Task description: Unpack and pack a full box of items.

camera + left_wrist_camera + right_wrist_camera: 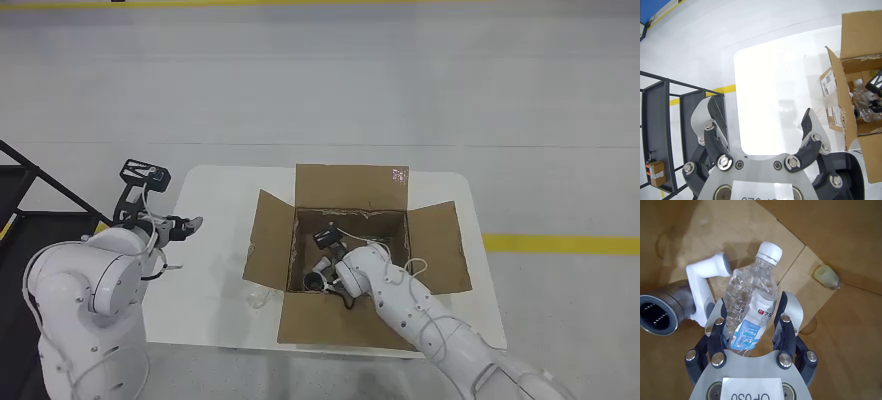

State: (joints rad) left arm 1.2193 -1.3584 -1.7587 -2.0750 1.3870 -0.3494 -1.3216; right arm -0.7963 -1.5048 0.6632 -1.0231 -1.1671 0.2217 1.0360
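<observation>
A: From above, we are looking at the box (350,185) standing open on the table (215,290), flaps spread. The right gripper (322,278) is sitting low inside it. The left gripper (188,228) is hanging over the table's bare end, well apart from the box.

B: In the left wrist view, we are seeing that gripper's fingers spread wide with nothing between them. Past the cardboard wall, the water bottle (859,94) is lying on the box floor.

A: The right wrist view is showing us the gripper before the grasp. The pads (724,311) are standing open on either side of the bottle at its labelled half, with a gap at the right pad, so we are judging it not yet clenched on the bottle, which is lying down with its cap pointing away from the wrist.

B: A white bracket (700,275) is lying just beside the bottle's shoulder, with a steel cylinder (660,311) next to that. We are thinking the lift should go straight up, with a light squeeze because thin plastic buckles, and should clear the bracket and the wall before swinging sideways.

A: As for writing, we are noticing shipping labels (829,85) on the outer flap, a blue-and-white wrap with a red mark on the bottle, and a printed sticker on each wrist plate. We are leaving the print unread.
</observation>
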